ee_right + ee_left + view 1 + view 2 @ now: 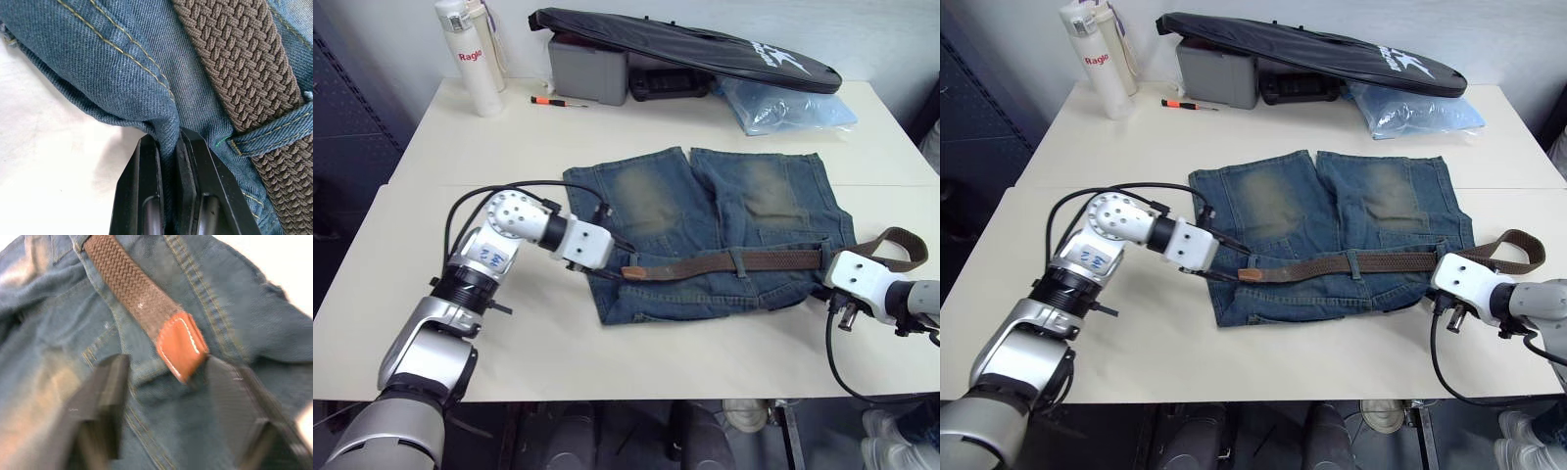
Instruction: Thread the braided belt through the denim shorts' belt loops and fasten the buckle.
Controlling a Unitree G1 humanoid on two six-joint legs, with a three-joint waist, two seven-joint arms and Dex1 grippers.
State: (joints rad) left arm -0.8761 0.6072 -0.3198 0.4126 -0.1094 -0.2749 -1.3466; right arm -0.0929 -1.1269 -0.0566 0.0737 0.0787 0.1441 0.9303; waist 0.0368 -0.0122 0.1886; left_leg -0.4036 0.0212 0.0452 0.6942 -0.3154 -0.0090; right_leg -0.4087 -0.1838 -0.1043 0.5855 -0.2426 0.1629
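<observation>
In the left eye view, the denim shorts (715, 230) are seen spread flat at the centre of the cream table (431, 323), waistband towards 6 o'clock. The braided belt (773, 259) is laid along the waistband, passed under a belt loop (739, 260), its tan leather tip (632, 272) at 9 o'clock and its far end looped off the shorts at 3 o'clock. The left gripper (612, 257) is placed at the tip; the right gripper (829, 277) is at the shorts' 3 o'clock edge. A black bag (695, 44), a white bottle (470, 54) and a screwdriver (558, 101) are noted at 12 o'clock. In the left wrist view, the fingers (102, 396) are spread wide either side of the tip, nothing gripped. In the right wrist view, the fingers (146, 196) are pinched closed on a fold of the shorts' edge.
</observation>
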